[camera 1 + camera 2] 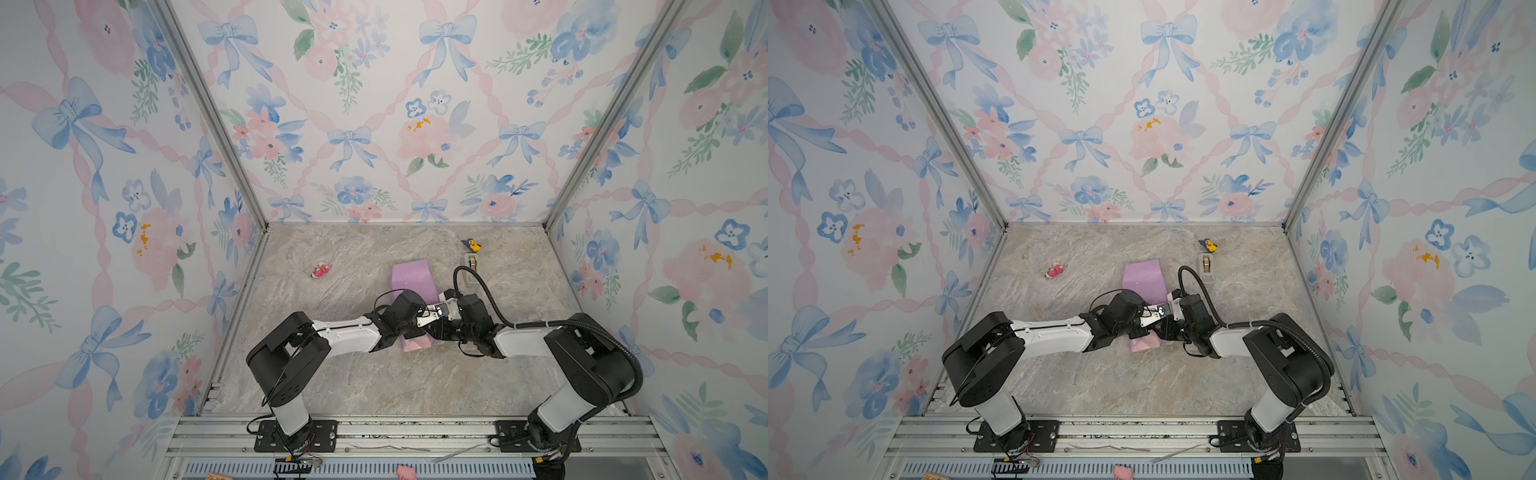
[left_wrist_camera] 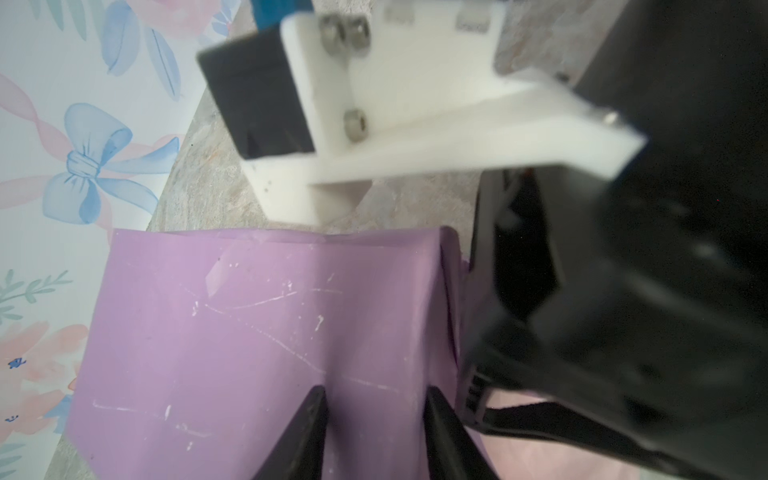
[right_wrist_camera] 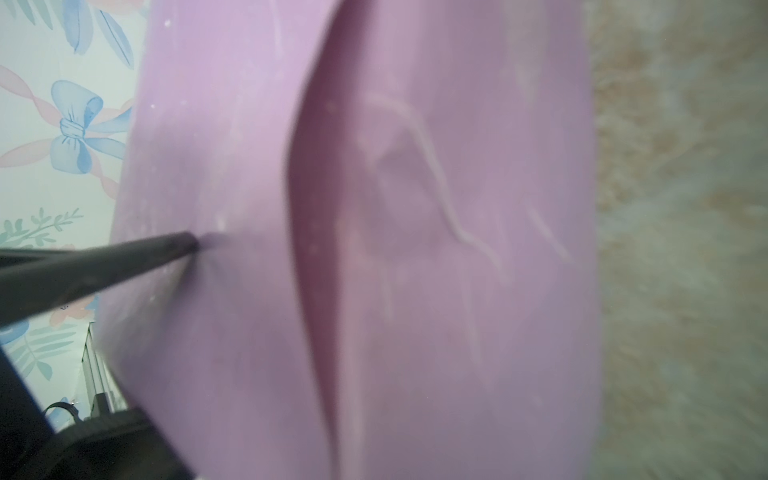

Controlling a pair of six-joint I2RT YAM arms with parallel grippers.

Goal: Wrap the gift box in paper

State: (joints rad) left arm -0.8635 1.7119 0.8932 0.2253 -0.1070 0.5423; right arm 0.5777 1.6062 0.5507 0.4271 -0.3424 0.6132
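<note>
Paper [image 1: 409, 276] lies in the middle of the counter [image 1: 353, 382], folded lilac face out over a low block shape. The gift box itself cannot be seen under it. In both top views the far end of the parcel is squared off and clear of the arms, while the near end shows a pale pink flap [image 1: 417, 344] poking out below the two wrists, which meet above it.

The left pincer [image 2: 374, 401] points down over the parcel. Its fingers [image 2: 309, 428] stand apart with the lilac paper and what is under it held between them. Beyond them the sheet's far edge [image 2: 274, 235] runs slightly rumpled across the counter.

The right pincer [image 1: 437, 329] sits against the parcel's right side. The right wrist view shows one dark finger [image 3: 124, 266] with its tip dimpling the paper, and I cannot tell whether the pincer is apart or together. A long overlapping edge [image 3: 299, 208] bows up off the layer under it instead of lying flat.

A tape dispenser [image 1: 473, 266] stands near the parcel's far right corner, partly under the looping cable [image 1: 482, 291], with a yellow and purple toy [image 1: 471, 245] just behind it. A small pink toy [image 1: 320, 271] lies well apart on the left. The counter in front of the arms is open.
</note>
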